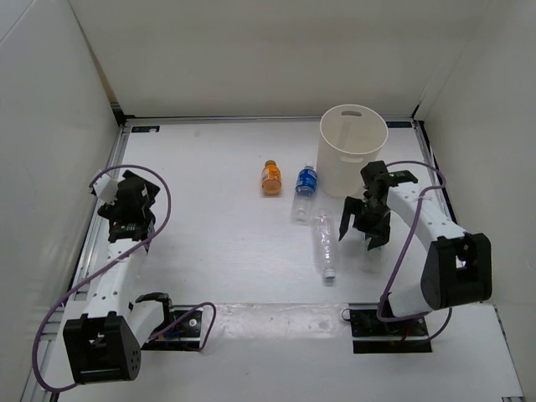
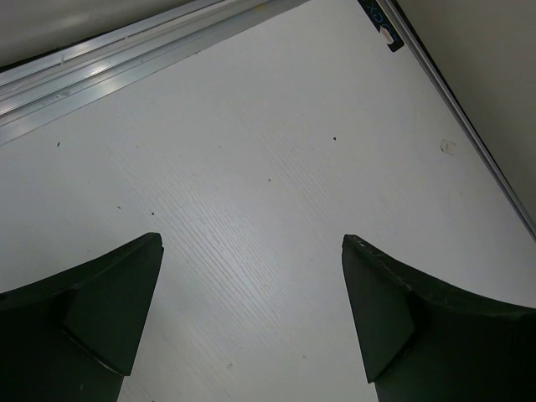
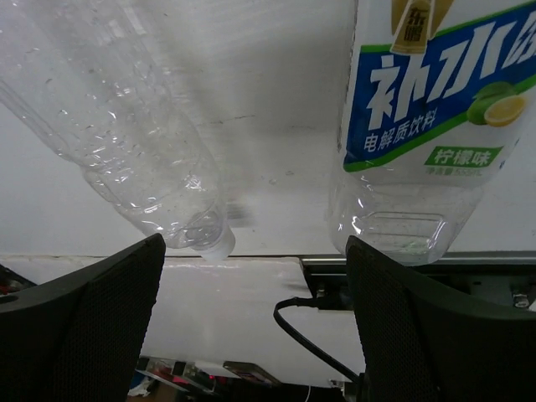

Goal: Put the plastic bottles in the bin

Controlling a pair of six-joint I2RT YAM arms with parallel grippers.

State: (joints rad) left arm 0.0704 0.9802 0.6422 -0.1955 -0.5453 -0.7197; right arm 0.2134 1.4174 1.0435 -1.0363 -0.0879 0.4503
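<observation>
Two bottles lie right under my right gripper point(image 3: 253, 244), which is spread wide and holds nothing. The clear label-less bottle point(image 3: 126, 126) is to its left, white cap toward the near edge, and a blue-labelled bottle point(image 3: 419, 126) is to its right, base toward that same edge. Both run roughly far-to-near, so my fingers, set left and right, stand across their long axes. The gap between the fingers, though, looks down on bare surface point(image 3: 276, 167) between the two, not on either bottle. I judge that a small sideways shift onto one comes first, then a descent and a close about its body. The bin point(image 1: 335, 176) stands just beyond this gripper, so the carry should be short. A second blue-labelled bottle point(image 1: 306, 182) and the orange bottle point(image 1: 270, 177) lie farther left, yet nearer this arm than the other. My left gripper point(image 2: 251, 247), fingers likewise parted and empty, hangs over bare surface well apart at the left side.
</observation>
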